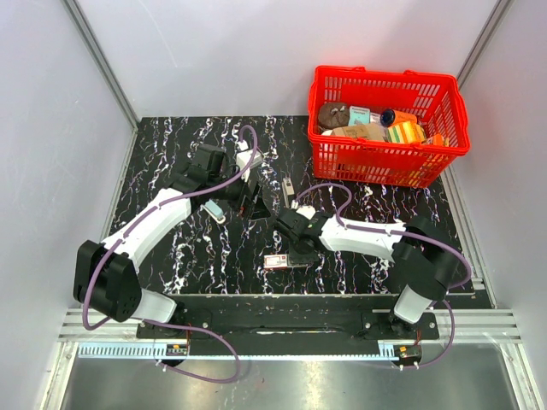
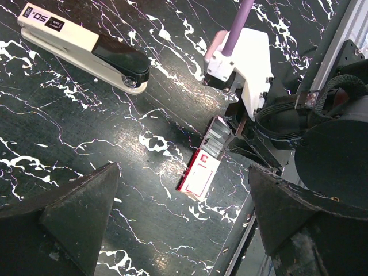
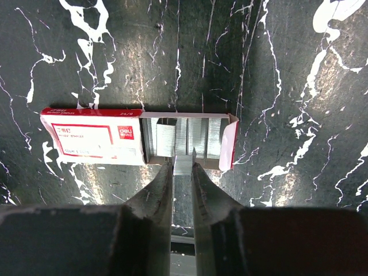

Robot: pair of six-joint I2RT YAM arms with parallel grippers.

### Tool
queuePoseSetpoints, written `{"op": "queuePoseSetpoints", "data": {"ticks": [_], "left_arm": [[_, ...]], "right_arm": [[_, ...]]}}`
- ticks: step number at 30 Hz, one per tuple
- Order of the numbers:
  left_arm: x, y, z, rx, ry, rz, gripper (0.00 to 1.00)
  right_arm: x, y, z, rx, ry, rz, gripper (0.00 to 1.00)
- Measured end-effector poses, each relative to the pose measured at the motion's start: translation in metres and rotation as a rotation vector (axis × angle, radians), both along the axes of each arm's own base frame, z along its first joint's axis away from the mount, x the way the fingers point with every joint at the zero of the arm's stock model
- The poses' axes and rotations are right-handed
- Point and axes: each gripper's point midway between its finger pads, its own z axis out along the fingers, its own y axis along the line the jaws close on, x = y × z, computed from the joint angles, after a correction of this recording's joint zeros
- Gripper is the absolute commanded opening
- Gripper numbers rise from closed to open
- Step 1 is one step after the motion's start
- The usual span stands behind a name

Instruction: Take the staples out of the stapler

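Note:
The stapler [image 2: 86, 46] is a slim bar with a cream body and a black head, and it lies closed on the black marble table. From above it is the small bar [image 1: 288, 190] behind the right gripper. My right gripper [image 3: 184, 167] is shut on a short silvery strip of staples [image 3: 184, 163]. It holds the strip at the open end of a red-and-white staple box [image 3: 95, 141] that holds more strips. My left gripper [image 2: 184, 230] is open and empty, above the table to the left of the box [image 2: 198, 172]. In the top view it is left of the stapler [image 1: 255, 205].
A red basket [image 1: 385, 162] full of small goods stands at the back right. A small pale object [image 1: 215, 211] lies beside the left arm. The table's front edge and a metal rail [image 1: 282, 329] run close in front of the staple box [image 1: 280, 260].

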Motion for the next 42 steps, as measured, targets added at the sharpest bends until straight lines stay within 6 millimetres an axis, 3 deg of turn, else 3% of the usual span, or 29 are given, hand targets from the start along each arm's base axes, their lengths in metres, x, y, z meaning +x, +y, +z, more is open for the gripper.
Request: {"op": "queuePoseSetpoints", "data": {"ticks": [5, 14, 25, 30, 34, 36, 38, 42], "left_arm": [[0.0, 0.0, 0.001, -0.002, -0.003, 0.0, 0.99], [-0.002, 0.0, 0.008, -0.01, -0.021, -0.002, 0.98], [-0.004, -0.001, 0.008, -0.008, -0.027, -0.012, 0.94], [-0.005, -0.003, 0.003, 0.023, -0.068, -0.042, 0.85], [-0.013, -0.005, -0.016, 0.093, -0.114, -0.096, 0.84], [-0.021, -0.005, -0.031, 0.139, -0.133, -0.134, 0.84], [-0.029, -0.004, -0.047, 0.185, -0.15, -0.175, 0.83], [-0.043, 0.002, -0.079, 0.278, -0.174, -0.26, 0.81]], "right_arm": [[0.0, -0.001, -0.001, -0.004, 0.0, 0.005, 0.18], [0.001, -0.001, -0.001, -0.005, 0.0, 0.008, 0.36], [0.004, 0.001, 0.006, -0.001, -0.007, 0.012, 0.32], [0.012, -0.007, 0.029, 0.025, -0.043, -0.005, 0.22], [0.035, -0.026, 0.058, 0.098, -0.107, -0.079, 0.25], [0.041, -0.038, 0.062, 0.127, -0.122, -0.11, 0.28], [0.043, -0.049, 0.057, 0.148, -0.117, -0.133, 0.31], [0.031, -0.058, 0.028, 0.201, -0.039, -0.146, 0.34]]}}
